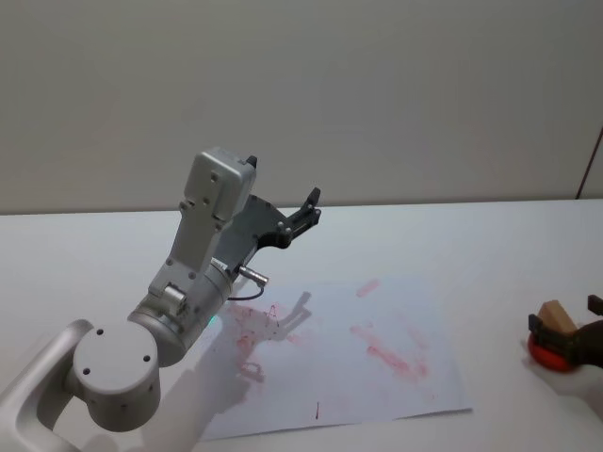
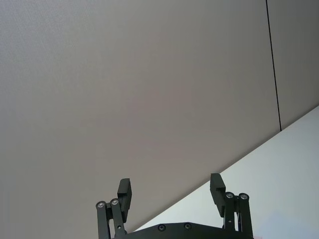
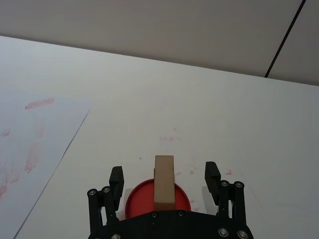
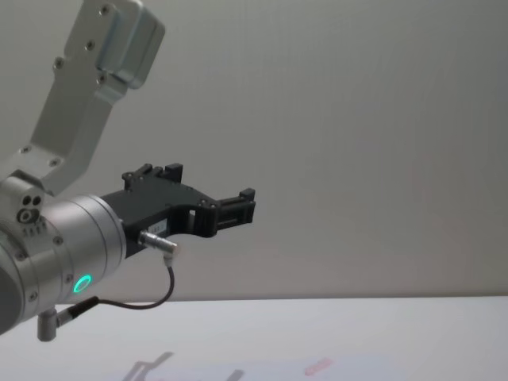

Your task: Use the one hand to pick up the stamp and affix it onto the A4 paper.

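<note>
Left arm [image 1: 113, 372], head view: its bulky silver-white joint sat in the near-left corner, forearm raised over the paper [image 1: 320, 367]. Left claw [image 1: 306, 212] pointed up and away, well above the table [image 1: 490, 245]. I judged it parked, to keep the sheet free. Paper lay flat at centre, already marked with red smears. At the far right edge the stamp [image 1: 558, 315] stood on a red pad [image 1: 551, 358], well apart from the paper, with the right claw [image 1: 567, 320] about it.

Left wrist view: left claw released, fingers [image 2: 124, 191] spread, nothing between them. Wall [image 2: 149, 74] beyond, a wedge of table low down.

Right wrist view: right claw released, one finger [image 3: 117, 177] either side of the stamp [image 3: 164, 181], a gap on both sides, no contact. Stamp was a tan, wood-coloured block, plain-faced, taller than wide, upright at the pad's middle. Presumably it stood face down to take ink. Pad round, red. Faint red smudges [image 3: 168, 138] on the table beyond, the paper's corner off to one side. Claw was centred on the block, so I judged the grasp to be the step in hand, closing not yet done.

Chest view: left arm large at the left, green light [image 4: 79, 283] on its wrist. Left claw was high against the wall, roughly level, clear of the table.
</note>
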`<state>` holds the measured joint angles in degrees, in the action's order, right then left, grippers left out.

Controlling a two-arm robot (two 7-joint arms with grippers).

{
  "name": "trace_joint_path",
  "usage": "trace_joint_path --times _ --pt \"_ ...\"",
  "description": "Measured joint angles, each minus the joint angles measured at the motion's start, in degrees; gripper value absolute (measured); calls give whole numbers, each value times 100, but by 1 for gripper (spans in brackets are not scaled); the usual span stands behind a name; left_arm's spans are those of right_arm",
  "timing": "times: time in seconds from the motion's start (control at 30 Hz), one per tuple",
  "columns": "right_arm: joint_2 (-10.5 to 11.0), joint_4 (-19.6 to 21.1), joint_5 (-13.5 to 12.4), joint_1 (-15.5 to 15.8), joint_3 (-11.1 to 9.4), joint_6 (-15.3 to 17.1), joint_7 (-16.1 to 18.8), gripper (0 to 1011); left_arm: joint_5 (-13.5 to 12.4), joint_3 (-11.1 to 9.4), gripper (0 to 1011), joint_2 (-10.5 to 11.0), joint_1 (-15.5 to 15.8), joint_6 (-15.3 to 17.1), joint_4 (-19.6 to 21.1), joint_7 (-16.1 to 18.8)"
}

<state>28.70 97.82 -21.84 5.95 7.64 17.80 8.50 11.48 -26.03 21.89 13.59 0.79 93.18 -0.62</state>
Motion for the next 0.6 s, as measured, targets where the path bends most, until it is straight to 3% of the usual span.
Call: trace_joint_path --times 0.27,0.6 --pt "-106 -140 171 -151 82 110 10 977 0 0 1001 0 0 0 0 0" --pt "-175 -229 282 -252 136 185 17 712 0 0 1001 0 0 0 0 0"
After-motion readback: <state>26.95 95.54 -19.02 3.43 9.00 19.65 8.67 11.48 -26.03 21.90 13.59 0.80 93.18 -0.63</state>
